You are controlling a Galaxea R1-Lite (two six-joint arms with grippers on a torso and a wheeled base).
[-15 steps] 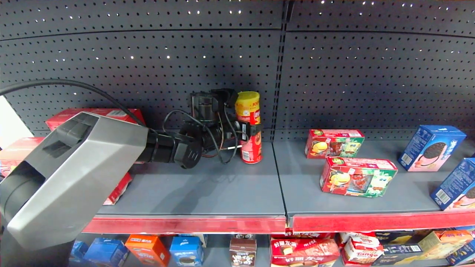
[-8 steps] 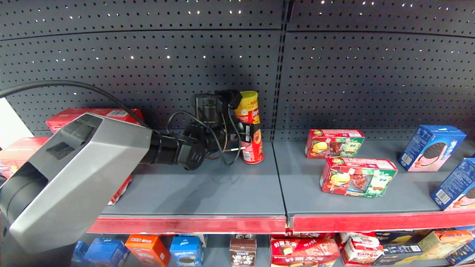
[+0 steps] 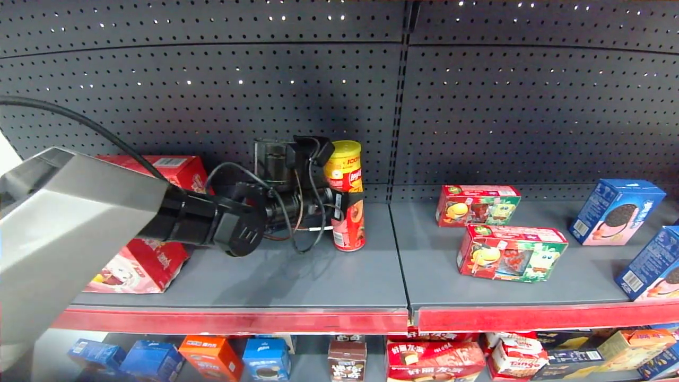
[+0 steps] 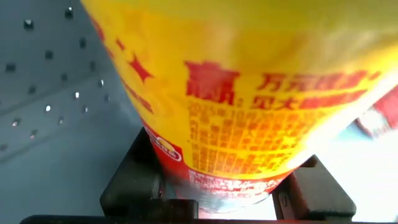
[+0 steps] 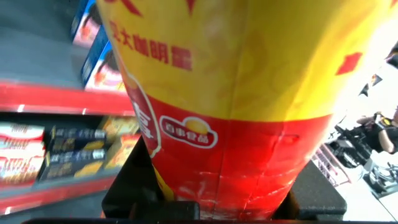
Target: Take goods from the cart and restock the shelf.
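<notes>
Chip can (image 3: 345, 172) upright, base on or just above shelf (image 3: 297, 276), centre-left; left hand (image 3: 347, 204) clamped round its mid-body. Prob light, stiff tube, slick wrap, tall so tippy: hold mid-height w/ moderate squeeze. Right hand (image 5: 227, 196) grips second can (image 5: 236, 93) near one end

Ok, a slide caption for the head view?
Left gripper shut on an upright red-and-yellow can at the grey shelf, red boxes to its left.

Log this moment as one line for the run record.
left hand: shut on chip can, upright on shelf | right hand: shut on second can | release: not yet done
</notes>
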